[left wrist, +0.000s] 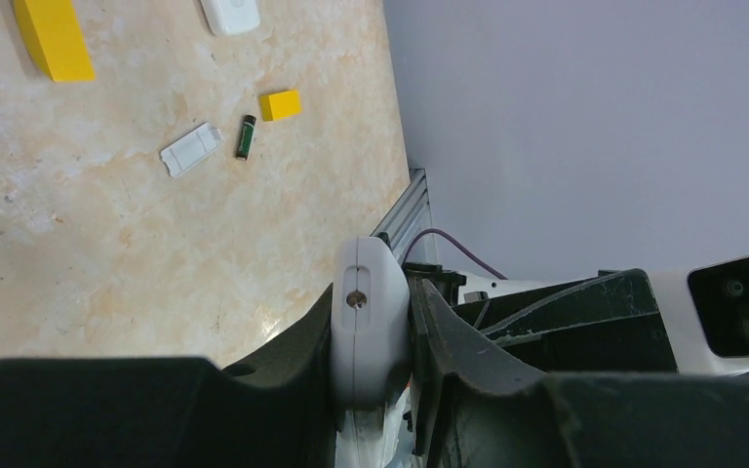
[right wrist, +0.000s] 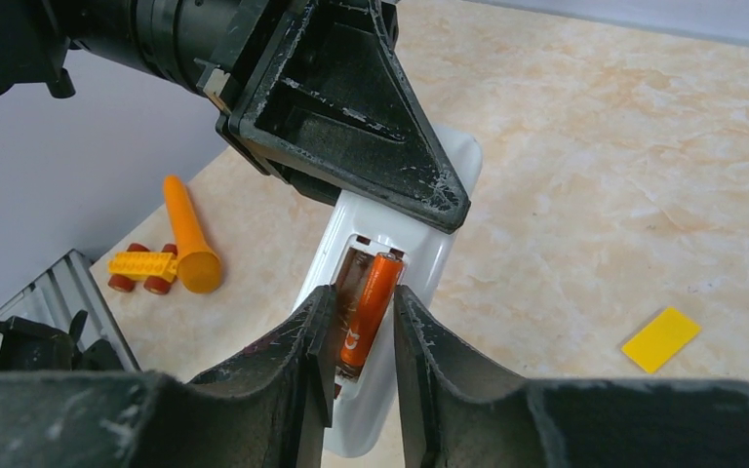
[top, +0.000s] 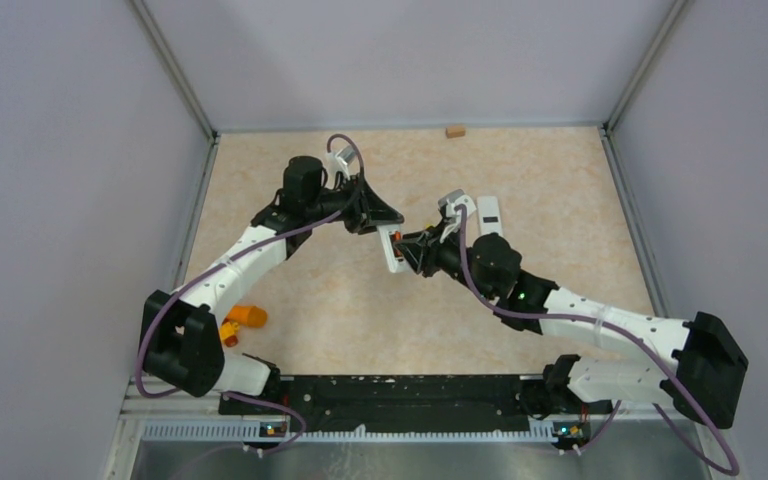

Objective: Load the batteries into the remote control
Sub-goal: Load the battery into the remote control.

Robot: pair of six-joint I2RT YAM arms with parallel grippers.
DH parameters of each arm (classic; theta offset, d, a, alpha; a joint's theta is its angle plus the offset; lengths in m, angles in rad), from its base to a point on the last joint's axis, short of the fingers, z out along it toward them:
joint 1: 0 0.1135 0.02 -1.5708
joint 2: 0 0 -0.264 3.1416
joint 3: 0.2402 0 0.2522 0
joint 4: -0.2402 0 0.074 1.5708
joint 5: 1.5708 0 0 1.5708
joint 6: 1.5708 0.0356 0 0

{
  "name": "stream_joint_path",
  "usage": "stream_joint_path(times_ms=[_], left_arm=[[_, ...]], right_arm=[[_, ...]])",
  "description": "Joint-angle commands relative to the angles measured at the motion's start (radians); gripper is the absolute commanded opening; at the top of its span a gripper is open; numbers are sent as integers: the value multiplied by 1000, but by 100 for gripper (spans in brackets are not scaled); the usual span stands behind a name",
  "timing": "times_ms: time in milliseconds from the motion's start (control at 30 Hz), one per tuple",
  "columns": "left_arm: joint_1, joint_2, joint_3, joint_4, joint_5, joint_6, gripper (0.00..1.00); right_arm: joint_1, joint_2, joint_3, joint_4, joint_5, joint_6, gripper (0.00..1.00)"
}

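Note:
My left gripper is shut on the end of the white remote control and holds it above the table, tilted. In the right wrist view the remote control shows its open battery recess with an orange battery lying in it. A dark brownish shape sits in the slot beside it; I cannot tell what it is. My right gripper is open, its fingers on either side of the orange battery with small gaps. A dark battery lies on the table. From above, both grippers meet at the remote control.
A white battery cover and a small yellow block lie by the dark battery. A second white remote lies beyond my right arm. An orange cone and a yellow wheeled brick sit at the left, a yellow tile at the right.

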Motion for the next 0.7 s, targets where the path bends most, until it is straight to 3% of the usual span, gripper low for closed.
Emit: stream_joint_path(times_ms=[0,267,467,667], left_arm=[[7,-11,26,33,16,25,0],[23,-7,22,1,-7,78,0],[32,-29,-1,72,-31,103,0],[38,-51,-9,123,-81,118,0]], right_arm=[[10,-41,25,6,-19,27,31],[9,-54,97,-95,30,170,65],[-12,-39,187,-352,160,542,84],[-115,-84,94,-252,18,852,87]])
